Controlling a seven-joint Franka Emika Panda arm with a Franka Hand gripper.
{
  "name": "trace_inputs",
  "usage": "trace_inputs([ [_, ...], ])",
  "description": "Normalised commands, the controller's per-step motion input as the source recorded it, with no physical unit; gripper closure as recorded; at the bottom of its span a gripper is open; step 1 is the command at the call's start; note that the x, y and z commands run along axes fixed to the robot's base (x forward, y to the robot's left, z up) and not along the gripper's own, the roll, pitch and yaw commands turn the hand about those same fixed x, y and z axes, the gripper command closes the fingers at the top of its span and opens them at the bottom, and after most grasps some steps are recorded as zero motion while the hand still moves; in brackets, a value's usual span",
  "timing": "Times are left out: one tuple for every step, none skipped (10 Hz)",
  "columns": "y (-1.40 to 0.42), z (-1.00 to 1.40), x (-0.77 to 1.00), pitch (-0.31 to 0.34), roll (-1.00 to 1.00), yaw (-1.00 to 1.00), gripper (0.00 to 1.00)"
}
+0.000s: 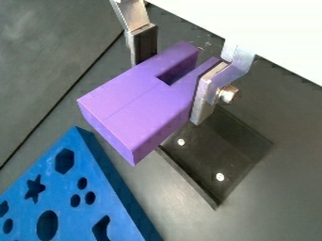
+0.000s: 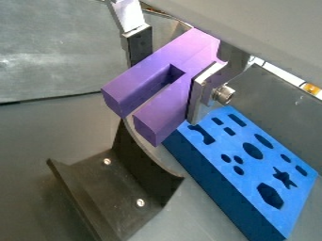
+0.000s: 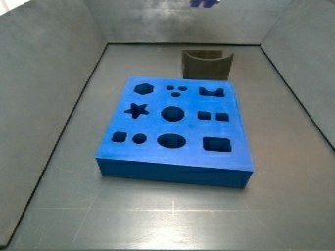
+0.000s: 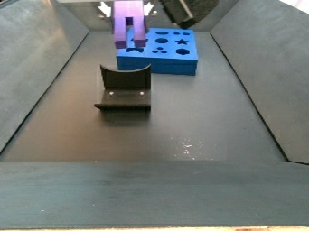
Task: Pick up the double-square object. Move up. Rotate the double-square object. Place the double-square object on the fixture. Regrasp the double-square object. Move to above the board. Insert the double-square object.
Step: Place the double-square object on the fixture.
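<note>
The lavender double-square object (image 1: pixel 132 108) (image 2: pixel 151 94) hangs in the air with my gripper (image 1: pixel 174 80) (image 2: pixel 169 80) shut on it, one silver finger on each side near its notch. In a side view the piece (image 4: pixel 129 32) hangs upright from the gripper (image 4: pixel 126 11), above and behind the dark fixture (image 4: pixel 125 90). Both wrist views show the fixture (image 1: pixel 220 155) (image 2: pixel 107 188) on the floor below the piece, not touching it. The blue board (image 1: pixel 75 155) (image 2: pixel 204 148) (image 4: pixel 163 61) lies beside the fixture. Only a sliver of the piece (image 3: pixel 203 3) shows at a side view's top edge.
The board (image 3: pixel 183 162) lies mid-floor with the fixture (image 3: pixel 207 65) just behind it, near the back wall. Grey metal walls enclose the dark floor on all sides.
</note>
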Motion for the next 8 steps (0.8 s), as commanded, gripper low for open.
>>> trace_inputs([
  [0.04, -0.01, 0.20, 0.058, -0.17, -0.09, 1.00],
  [0.08, -1.00, 0.14, 0.012, -1.00, -0.09, 1.00],
  [0.08, -1.00, 0.13, 0.006, -1.00, -0.10, 1.00],
  [0.09, -1.00, 0.14, 0.030, -1.00, -0.10, 1.00],
  [0.09, -1.00, 0.15, 0.048, -1.00, -0.10, 1.00],
  [0.10, -1.00, 0.16, 0.075, -1.00, -0.11, 1.00],
  [0.11, -1.00, 0.17, 0.077, -0.93, -0.11, 1.00],
  [0.12, -1.00, 0.18, 0.075, -0.77, -0.11, 1.00],
])
